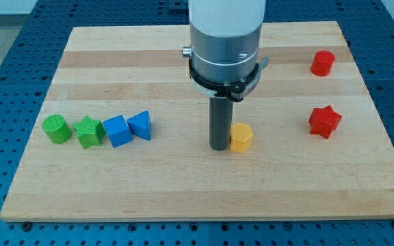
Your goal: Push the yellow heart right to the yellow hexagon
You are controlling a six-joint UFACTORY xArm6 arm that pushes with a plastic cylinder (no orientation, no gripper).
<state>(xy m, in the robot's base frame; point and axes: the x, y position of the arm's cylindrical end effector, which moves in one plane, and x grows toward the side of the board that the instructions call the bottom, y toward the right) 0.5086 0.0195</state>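
Observation:
Only one yellow block (241, 137) shows, just right of the board's middle; it looks like the hexagon, though its shape is hard to make out. My tip (219, 146) rests on the board right against this block's left side. No second yellow block is visible, and the rod and the arm's wide body above it hide part of the board behind them.
A green cylinder (57, 128), a green star (89, 131), a blue cube (117, 130) and a blue triangular block (141, 125) stand in a row at the view's left. A red block (323, 63) and a red star (324, 121) are at the right. The wooden board (183, 191) lies on a blue perforated table.

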